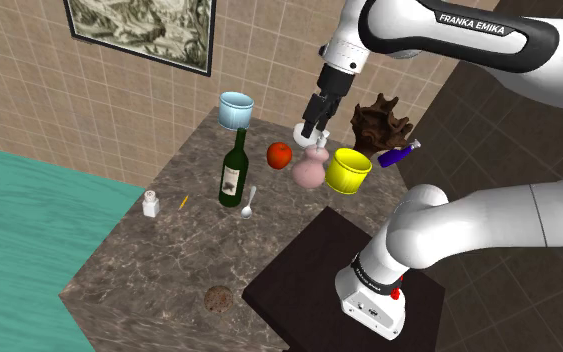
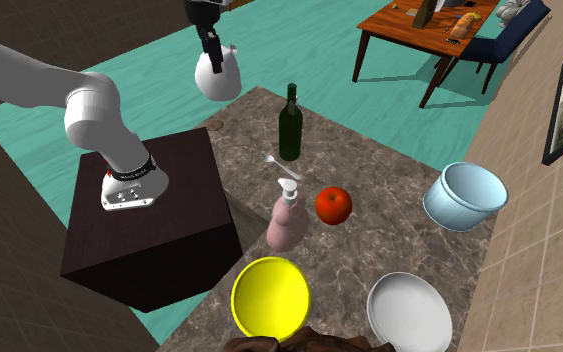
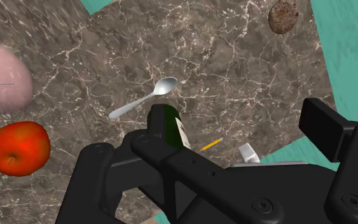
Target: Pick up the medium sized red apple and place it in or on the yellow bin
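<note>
**Apple sits on the marble, gripper hangs open up above**

The biggest thing here is the white Franka arm [image 1: 489, 60]. It arches from its dark box stand [image 1: 299, 270] out over a brown marble table [image 1: 149, 270]. A teal floor [image 1: 29, 200] runs along one side. A framed picture [image 1: 144, 30] hangs on the tiled wall behind.

The gripper [image 1: 314, 125] hangs well above the tabletop and touches nothing. In the wrist view its black fingers [image 3: 95, 181] are spread wide apart with nothing caught between them, so the jaws are released.

A green wine bottle [image 1: 234, 170] stands upright on the table. A pale blue bin [image 1: 236, 109] sits behind it near the wall. The yellow bin [image 1: 348, 171] stands upright with its mouth up. In the second exterior view a white bowl [image 2: 409, 312] sits near it. A pink soap dispenser [image 1: 310, 170] stands just beside the yellow bin. Behind the bin there's a ragged brown thing [image 1: 379, 122]; what it is can't be made out. A blue bottle [image 1: 399, 155] lies next to that.

The red apple [image 1: 279, 154] rests on the marble between the wine bottle and the pink dispenser. It's near the dispenser but not touching it, and the dispenser sits between it and the yellow bin. From the wrist view it lies off to the side, outside the fingers.

The small stuff is a spoon [image 1: 249, 203] near the bottle's base, a white shaker [image 1: 151, 204], a pencil [image 1: 183, 201] beside the shaker, and a brown cookie [image 1: 218, 298] off by itself towards the table's near end.
</note>
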{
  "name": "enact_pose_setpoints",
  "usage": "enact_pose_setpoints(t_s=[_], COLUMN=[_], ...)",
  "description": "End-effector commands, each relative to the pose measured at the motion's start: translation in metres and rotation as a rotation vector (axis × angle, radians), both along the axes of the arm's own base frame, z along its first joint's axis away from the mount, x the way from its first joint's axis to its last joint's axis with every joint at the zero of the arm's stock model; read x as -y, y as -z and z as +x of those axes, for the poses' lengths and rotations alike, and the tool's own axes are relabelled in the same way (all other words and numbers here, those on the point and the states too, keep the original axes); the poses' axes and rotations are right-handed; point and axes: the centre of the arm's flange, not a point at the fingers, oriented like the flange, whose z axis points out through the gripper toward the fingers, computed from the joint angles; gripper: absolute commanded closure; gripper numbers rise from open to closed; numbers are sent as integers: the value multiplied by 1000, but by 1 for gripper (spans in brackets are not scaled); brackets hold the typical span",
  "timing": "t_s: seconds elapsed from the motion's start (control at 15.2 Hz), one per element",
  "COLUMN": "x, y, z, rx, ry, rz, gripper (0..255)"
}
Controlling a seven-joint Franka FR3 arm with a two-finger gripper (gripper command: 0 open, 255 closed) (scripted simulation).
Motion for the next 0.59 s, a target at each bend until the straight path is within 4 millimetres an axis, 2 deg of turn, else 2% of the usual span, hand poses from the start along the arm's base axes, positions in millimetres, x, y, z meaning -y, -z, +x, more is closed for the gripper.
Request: enact_pose_setpoints(t_s=[0.0, 0.53], x=[0, 63], y=[0, 69], z=[0, 29], rx=[0, 95], ry=[0, 17], rz=[0, -29], gripper=[0, 0])
